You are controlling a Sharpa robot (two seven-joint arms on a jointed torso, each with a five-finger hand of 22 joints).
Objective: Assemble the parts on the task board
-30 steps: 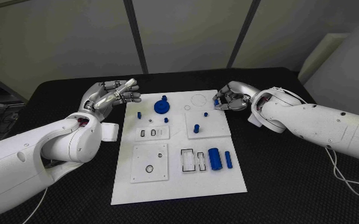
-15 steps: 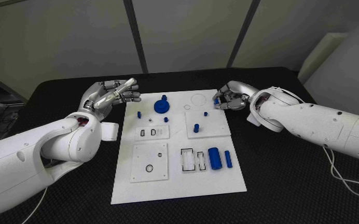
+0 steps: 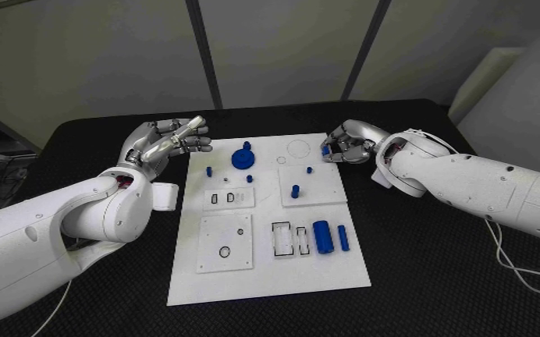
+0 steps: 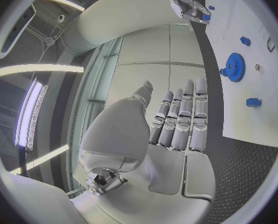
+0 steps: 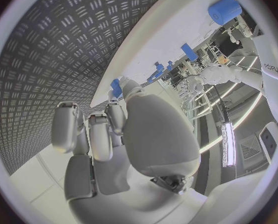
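Note:
The white task board point(image 3: 270, 274) lies mid-table. On it are a blue gear point(image 3: 243, 159), several small blue pegs such as one point(image 3: 295, 193) near the middle, and two blue cylinders point(image 3: 322, 238) lying toward the near right. My right hand point(image 3: 349, 146) hovers at the board's far right corner and pinches a small blue piece point(image 3: 326, 150) between thumb and finger; the right wrist view shows the blue piece point(image 5: 116, 88) at the fingertips. My left hand point(image 3: 168, 140) is raised left of the board, fingers straight and empty, as the left hand point(image 4: 176, 119) appears in its wrist view.
Black table point(image 3: 438, 274) surrounds the board on every side. Raised white sub-plates with slots and holes point(image 3: 225, 243) sit on the board's left half. A round recess point(image 3: 298, 150) lies near the right hand.
My right hand has stayed in place at the far right corner of the board, still holding the blue piece. The left hand has not moved.

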